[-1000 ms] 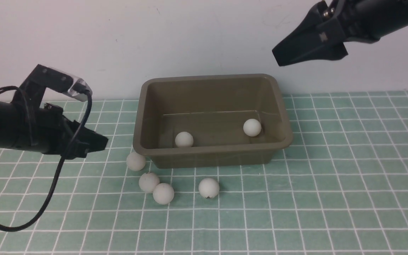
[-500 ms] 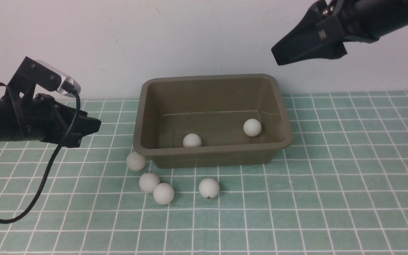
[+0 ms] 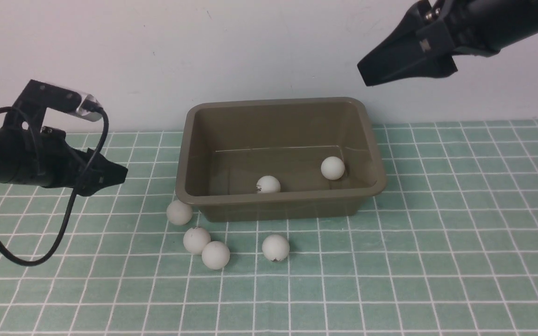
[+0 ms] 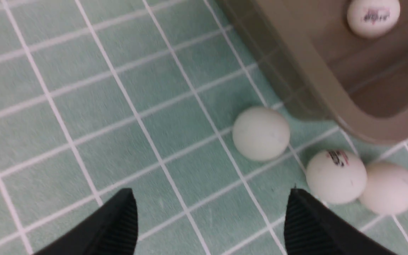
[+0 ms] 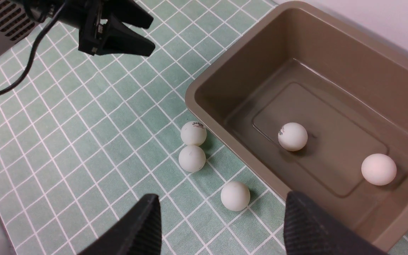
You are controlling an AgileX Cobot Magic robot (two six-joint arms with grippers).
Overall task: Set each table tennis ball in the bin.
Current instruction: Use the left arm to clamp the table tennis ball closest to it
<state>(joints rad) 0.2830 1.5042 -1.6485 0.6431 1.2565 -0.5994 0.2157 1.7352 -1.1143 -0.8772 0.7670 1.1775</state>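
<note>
The olive-brown bin (image 3: 278,199) stands at the middle back with two table tennis balls inside, one near its front wall (image 3: 268,185) and one at the right (image 3: 332,168). Several more white balls lie on the mat by its front left corner (image 3: 179,212) (image 3: 196,240) (image 3: 215,255) (image 3: 275,247). My left gripper (image 3: 120,175) hovers left of the bin, open and empty. In the left wrist view it (image 4: 211,198) is just short of the nearest ball (image 4: 261,134). My right gripper (image 3: 367,75) hangs high above the bin's right end, open and empty (image 5: 221,203).
A green checked mat (image 3: 437,261) covers the table up to a white wall (image 3: 250,46) right behind the bin. The left arm's black cable (image 3: 31,259) loops down over the mat at the left.
My left gripper has opened wide and drawn back to the left, away from the bin. The ball near the bin's front wall has rolled to the right. The right arm has not moved.
</note>
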